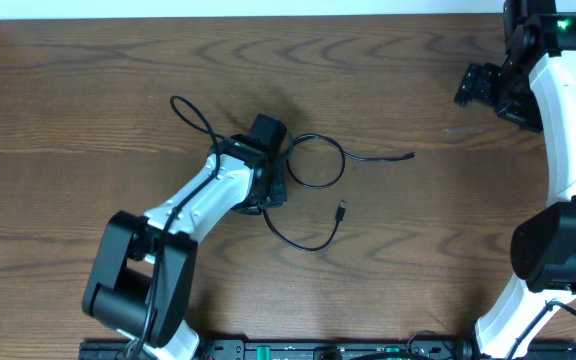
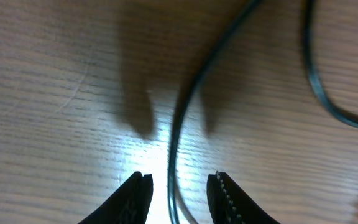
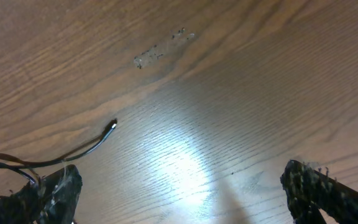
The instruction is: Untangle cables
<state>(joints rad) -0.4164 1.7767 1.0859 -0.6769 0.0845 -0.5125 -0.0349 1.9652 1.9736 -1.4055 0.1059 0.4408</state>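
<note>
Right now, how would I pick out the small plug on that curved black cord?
Find the white left arm on the wooden table. A thin black cord sweeps from under its wrist in an arc, ending in the plug. Unlike the other loose end, it lies below the round loop.

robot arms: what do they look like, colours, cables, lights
The left arm and right arm have white shells and black joints. A thin black cable runs along the left arm; a green light glows on the right arm. The left pincer and right pincer are black, the left with ribbed pads.
</note>
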